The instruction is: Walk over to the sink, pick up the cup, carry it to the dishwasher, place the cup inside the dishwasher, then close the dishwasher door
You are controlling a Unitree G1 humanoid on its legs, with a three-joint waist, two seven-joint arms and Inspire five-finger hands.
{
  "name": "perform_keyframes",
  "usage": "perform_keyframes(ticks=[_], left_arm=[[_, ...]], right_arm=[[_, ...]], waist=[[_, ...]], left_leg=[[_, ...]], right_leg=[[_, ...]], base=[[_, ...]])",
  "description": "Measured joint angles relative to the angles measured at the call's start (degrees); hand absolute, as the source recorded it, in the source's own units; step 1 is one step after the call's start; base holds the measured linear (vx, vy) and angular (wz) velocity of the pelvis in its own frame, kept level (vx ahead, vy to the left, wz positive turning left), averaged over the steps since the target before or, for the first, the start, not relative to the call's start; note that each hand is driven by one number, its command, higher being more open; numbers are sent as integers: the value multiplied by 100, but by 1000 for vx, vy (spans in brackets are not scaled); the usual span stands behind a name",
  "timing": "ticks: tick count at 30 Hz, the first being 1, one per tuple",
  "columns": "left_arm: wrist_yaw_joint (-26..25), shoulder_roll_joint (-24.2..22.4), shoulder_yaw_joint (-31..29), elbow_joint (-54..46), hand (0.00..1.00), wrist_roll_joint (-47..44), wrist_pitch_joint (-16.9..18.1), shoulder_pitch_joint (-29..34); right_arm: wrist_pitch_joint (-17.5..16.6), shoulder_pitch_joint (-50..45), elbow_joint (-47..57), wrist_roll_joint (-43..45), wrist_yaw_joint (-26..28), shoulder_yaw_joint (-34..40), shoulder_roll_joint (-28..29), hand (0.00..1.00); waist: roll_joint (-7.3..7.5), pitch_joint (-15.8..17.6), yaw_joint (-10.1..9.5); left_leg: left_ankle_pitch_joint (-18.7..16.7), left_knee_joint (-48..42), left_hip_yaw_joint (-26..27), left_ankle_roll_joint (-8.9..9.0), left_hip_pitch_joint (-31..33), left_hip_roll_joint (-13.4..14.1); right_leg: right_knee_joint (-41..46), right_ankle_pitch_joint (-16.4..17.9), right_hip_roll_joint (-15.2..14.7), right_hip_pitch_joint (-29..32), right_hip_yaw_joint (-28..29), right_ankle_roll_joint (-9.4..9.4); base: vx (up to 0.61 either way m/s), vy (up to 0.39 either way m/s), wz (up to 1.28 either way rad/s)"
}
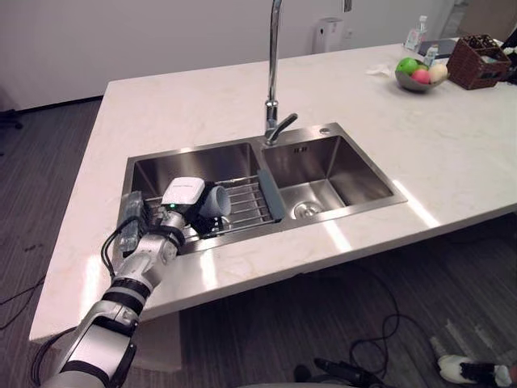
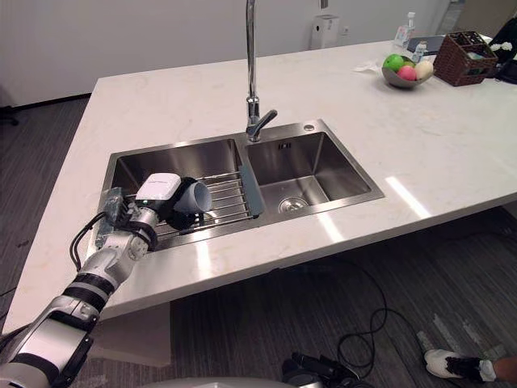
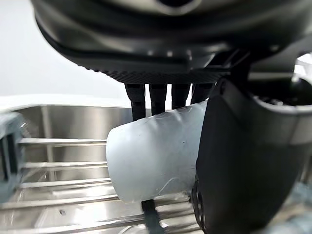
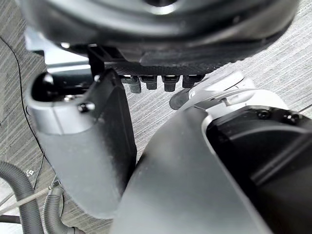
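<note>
Left basin of the brushed stainless-steel double sink (image 1: 187, 160), set into the pale stone-topped desk (image 1: 202, 97):

- Item 1: pale blue-grey plastic cup (image 1: 216, 200), lying on its side, mouth toward the central divider, over the steel wire rack (image 1: 252, 202) that spans the basin. Whether it rests on the bars or is just clear of them cannot be told.
- Item 2: left robot hand (image 1: 184, 198), dark with a white cover, clamped on the cup. The wrist view shows the fingers (image 3: 158, 97) curling down behind the cup wall and the thumb pressed on its near side.
- Item 3: right robot hand (image 4: 87, 136), low over grey floor, holding nothing; it is fully open.
- Fixtures: tall chrome tap (image 1: 273, 73) behind the divider.
- Far corner of the desk: grey bowl of fruit (image 1: 418, 77) and dark wicker basket (image 1: 478, 61).

Step in hand, by judgement: picking up the cup, with the grasp made and carriage not yet begun.

Next move calls for a straight lift clear of the rack and the basin's front wall. The clamp must stay firm, as a smooth, side-held cup could roll in the grip. A turn away toward the dishwasher follows.
</note>
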State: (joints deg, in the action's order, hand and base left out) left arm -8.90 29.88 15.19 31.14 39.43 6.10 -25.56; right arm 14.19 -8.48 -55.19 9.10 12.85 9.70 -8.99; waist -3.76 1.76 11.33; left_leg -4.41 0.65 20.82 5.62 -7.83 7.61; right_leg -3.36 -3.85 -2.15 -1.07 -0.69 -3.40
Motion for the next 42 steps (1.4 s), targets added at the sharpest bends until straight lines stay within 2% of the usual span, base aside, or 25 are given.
perform_keyframes(ticks=[4, 8, 10, 13, 17, 19, 23, 26, 27, 29, 30, 31, 32, 33, 34, 35, 36, 38, 39, 40, 41, 42], left_arm=[[-119, -188, -741, -1129, 0, -1367, 128, 552], [-225, -479, -1462, -2297, 0, -2807, 266, 1184], [-231, -988, -1865, -3111, 0, -3848, 321, 1639], [-249, -1506, -2046, -3885, 0, -4568, 418, 2270], [-266, -1810, -2042, -4282, 0, -4775, 444, 2801], [-301, -1885, -2098, -4286, 0, -4783, 444, 2914], [-372, -2108, -2160, -4417, 0, -4583, 480, 3267], [-473, -2173, -2174, -4707, 0, -4391, 553, 3691], [-489, -2208, -2241, -4780, 0, -4386, 558, 3773], [-519, -2247, -2417, -4955, 0, -4386, 558, 3849], [-592, -2265, -2510, -5037, 0, -4387, 562, 3848], [-647, -2357, -2574, -5092, 0, -4387, 570, 3844], [-648, -2424, -2588, -5094, 0, -4387, 597, 3828], [-632, -2508, -2583, -5114, 0, -4386, 673, 3822], [-610, -2505, -2525, -5138, 0, -4389, 819, 3810], [-607, -2510, -2471, -5138, 0, -4390, 952, 3819], [-592, -2539, -2374, -5141, 0, -4390, 1086, 3878], [-540, -2552, -2174, -5217, 0, -4389, 1299, 3933], [-477, -2556, -2065, -5322, 0, -4388, 1385, 3923], [-443, -2469, -1960, -5389, 0, -4394, 1528, 3894], [-439, -2397, -1895, -5395, 0, -4394, 1557, 3889], [-446, -2389, -1869, -5390, 0, -4392, 1555, 3892]], right_arm=[[-78, -146, 16, 93, -61, 5, -4, 100], [-68, -175, 21, 133, -143, 4, 3, 100], [-58, -269, 37, 312, -271, 13, 24, 100], [66, -310, 61, 324, -411, 16, 51, 100], [264, -312, 61, 301, -456, 17, 111, 100], [303, -300, 60, 257, -443, 17, 131, 100], [327, -295, 55, -36, -309, 115, 127, 100], [326, -245, 45, -453, -124, 107, 115, 100], [328, -202, 38, -690, -6, 73, 106, 100], [320, -121, 24, -901, 158, -130, 46, 100], [266, -11, -41, -986, 287, -242, -15, 100], [225, 129, -180, -1075, 330, -280, -71, 100], [227, 152, -244, -1089, 318, -271, -86, 100], [240, 184, -308, -1084, 288, -196, -98, 100], [242, 256, -374, -991, 169, -120, -100, 100], [246, 288, -371, -845, 100, -117, -157, 100], [244, 280, -362, -710, 44, -119, -274, 100], [229, 180, -231, -644, 22, -119, -459, 100], [207, 154, -139, -641, 14, -114, -593, 100], [198, 225, -113, -634, -28, -121, -602, 100], [224, 299, -119, -597, -43, -115, -558, 100], [246, 327, -127, -582, -52, -110, -520, 100]], waist=[[12, -7, -282], [32, -18, -449], [66, -38, -626], [150, -88, -809], [295, -165, -1046], [333, -189, -1082], [339, -187, -1173], [345, -178, -1353], [339, -150, -1469], [347, -50, -1528], [328, 61, -1617], [314, 123, -1702], [337, 145, -1701], [405, 198, -1679], [457, 243, -1659], [500, 321, -1670], [530, 347, -1667], [374, 255, -1656], [202, 196, -1630], [208, 191, -1469], [232, 137, -1350], [206, 109, -1311]], left_leg=[[13, -36, -166, -13, 6, 20], [102, 55, -340, -25, 39, 7], [120, 77, -429, -26, 82, -5], [122, 64, -575, -28, 121, -19], [119, 26, -714, -32, 166, -32], [117, -22, -804, -43, 237, -46], [88, -207, -1111, -86, 400, -74], [103, -379, -1560, -95, 648, -91], [161, -395, -1804, -93, 762, -107], [350, -381, -2309, -76, 976, -168], [526, -302, -2530, -69, 1077, -199], [837, -87, -2475, -204, 1152, -271], [1081, 128, -2381, -361, 1153, -336], [1003, 317, -1874, -953, 1109, -379], [504, -588, -606, -1204, 1464, -169], [228, -1392, 132, -1330, 1609, 70], [25, -2238, 843, -1320, 1575, 426], [33, -2921, 1313, -1286, 1335, 1009], [35, -2908, 1265, -1041, 1313, 1102], [-49, -2575, 1332, -1152, 1392, 820], [-21, -1893, 1211, -1112, 1345, 479], [5, -1505, 1207, -1069, 1303, 319]], right_leg=[[65, 70, -10, -74, -165, 21], [66, 97, -29, -97, -336, 24], [65, 126, -46, -99, -416, 21], [65, 158, -70, -146, -523, 13], [61, 181, -90, -198, -634, 14], [57, 184, -111, -205, -709, 12], [121, 280, -149, -282, -985, -7], [314, 438, -176, -284, -1405, 6], [358, 489, -184, -306, -1626, 8], [383, 566, -195, -354, -2018, 38], [471, 656, -203, -374, -2313, 77], [598, 732, -261, -389, -2733, 145], [656, 770, -355, -396, -2981, 161], [717, 793, -485, -421, -3403, 178], [801, 801, -677, -439, -3957, 171], [887, 801, -840, -512, -4261, 171], [1033, 801, -1067, -617, -4597, 171], [1252, 828, -1235, -745, -4992, 144], [1418, 916, -1266, -767, -5108, 52], [1403, 1024, -1352, -699, -5073, -35], [1277, 984, -1302, -630, -5001, -10], [1209, 912, -1303, -603, -5033, -29]], base=[[-39, -29, 20], [-29, -28, 25], [-6, -15, 20], [15, -5, 23], [-6, -3, 19], [-46, -3, 21], [-42, -12, 41], [-37, -42, 78], [-52, -47, 115], [-75, -58, 143], [-133, -81, 161], [-149, -75, 172], [-162, -25, 181], [-122, 48, 208], [-107, 70, 223], [-80, 110, 219], [-70, 124, 166], [-74, 217, 129], [-106, 359, 144], [-131, 377, 172], [-149, 380, 163], [-134, 293, 137]])
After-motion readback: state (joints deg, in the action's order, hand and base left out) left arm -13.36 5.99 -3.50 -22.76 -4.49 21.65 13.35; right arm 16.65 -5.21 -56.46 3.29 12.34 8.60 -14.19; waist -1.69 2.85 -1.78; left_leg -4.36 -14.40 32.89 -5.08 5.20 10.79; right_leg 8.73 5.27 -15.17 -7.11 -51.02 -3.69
